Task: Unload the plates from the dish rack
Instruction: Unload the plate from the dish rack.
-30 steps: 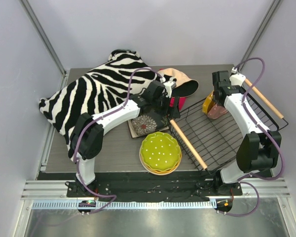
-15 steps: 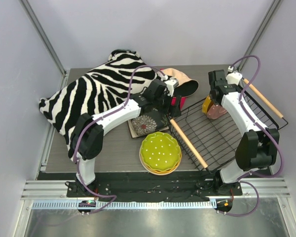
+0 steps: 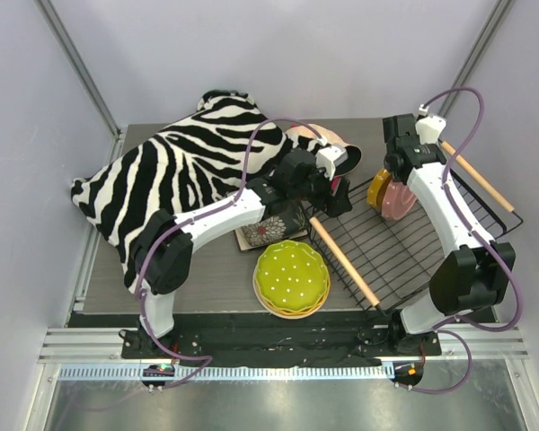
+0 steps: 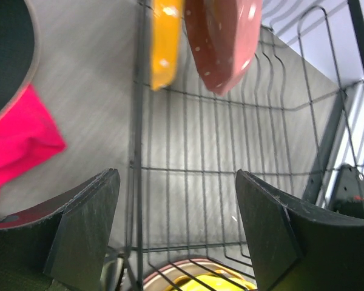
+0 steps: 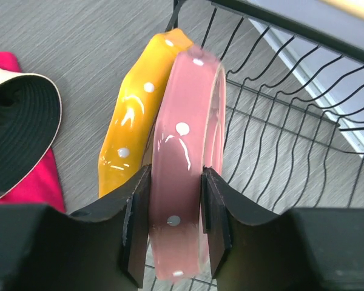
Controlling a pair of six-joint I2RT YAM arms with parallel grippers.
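**Grip on pink plate (image 5: 185, 121) inside dish rack (image 3: 413, 247)**

Right gripper (image 5: 176, 221) is clamped across the pink plate, which stands on edge at the rack's far corner, upper right of the top view. The orange dotted plate (image 5: 136, 121) stands just to its left. At centre frame, the left gripper (image 4: 179, 227) hangs over the rack's left side, jaws wide apart and empty. The yellow-green plate (image 3: 292, 276) lies on the table at lower centre.

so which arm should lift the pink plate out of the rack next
Right. Its pincer grips the pink plate, which stands on edge beside the orange plate at the rack's far end. The left pincer is open and empty, short of both plates.
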